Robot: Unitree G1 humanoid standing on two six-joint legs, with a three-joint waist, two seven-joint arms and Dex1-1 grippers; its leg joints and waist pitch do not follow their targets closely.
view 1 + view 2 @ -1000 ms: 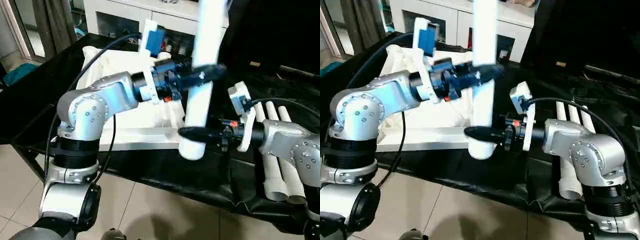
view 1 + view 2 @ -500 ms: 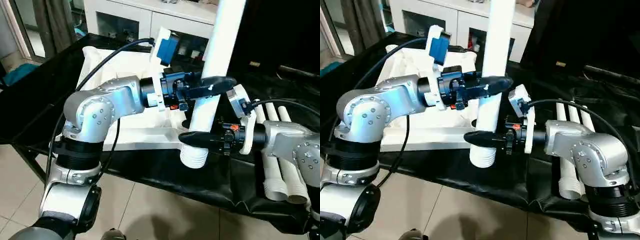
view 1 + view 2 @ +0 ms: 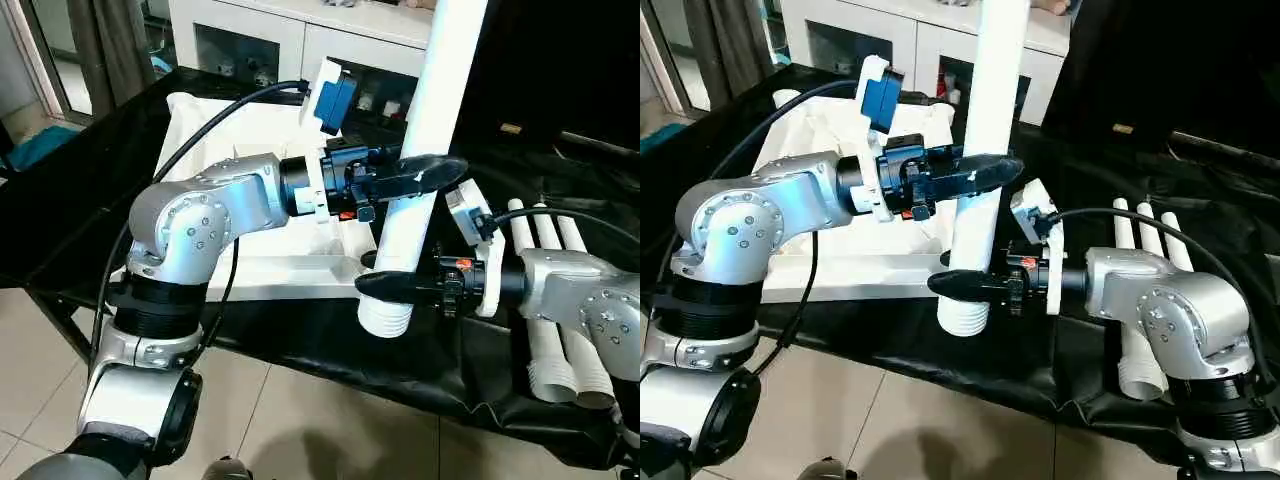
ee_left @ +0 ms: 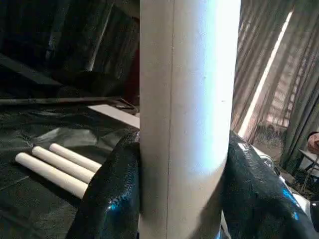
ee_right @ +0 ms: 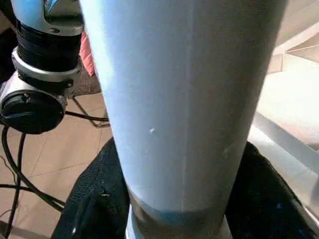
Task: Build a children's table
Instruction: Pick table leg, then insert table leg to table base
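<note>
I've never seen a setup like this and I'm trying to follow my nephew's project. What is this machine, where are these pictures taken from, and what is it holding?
It is a humanoid robot with two silver arms, each ending in a black two-fingered pincer. Two pictures come from cameras in its head, looking down; two come from its wrists, looking along the fingers. Both pincers grip one white table leg, held nearly upright: the left pincer higher, the right pincer near its ribbed lower end. Behind lies the white tabletop on a black-draped table, with three spare legs at the robot's right.
</note>
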